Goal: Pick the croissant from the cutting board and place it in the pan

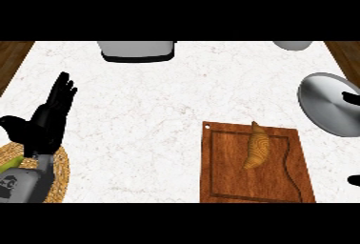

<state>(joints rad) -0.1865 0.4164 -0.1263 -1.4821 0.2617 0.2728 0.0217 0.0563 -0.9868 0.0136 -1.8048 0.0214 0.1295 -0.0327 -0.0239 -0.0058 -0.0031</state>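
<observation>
— Nearest to us is the left hand [48, 114], at the view's left edge above a woven mat [60, 176]; fingers straight and spread, pointing up the worktop [155, 109], holding nothing. It looks to be resting.

— And the right hand [354, 180]?

— Only two black parts at the right edge: fingertips over the pan, and the thumb lower down beside the cutting board [225, 181]. I cannot tell how its fingers stand.

— Where is the croissant [256, 147]?

— Lying on the cutting board, in the upper middle, its long axis nearly upright in the view, thin tip toward the far edge. Nothing touches it. The pan [330, 102] sits to the right and farther back, well apart from the board, with the right hand's dark fingertips over its right side.

— How would you take hold of it?

— I judge it light, soft and flaky, so it would crush or shed crust under a hard squeeze. The thick middle is the place: fingers on one long flank, thumb on the other. The tapered ends would likely bend or snap.

— Slippery?

— Probably not; the ridged crust should give purchase. The pan is wide, so a gentle set-down ought to suffice.
</observation>
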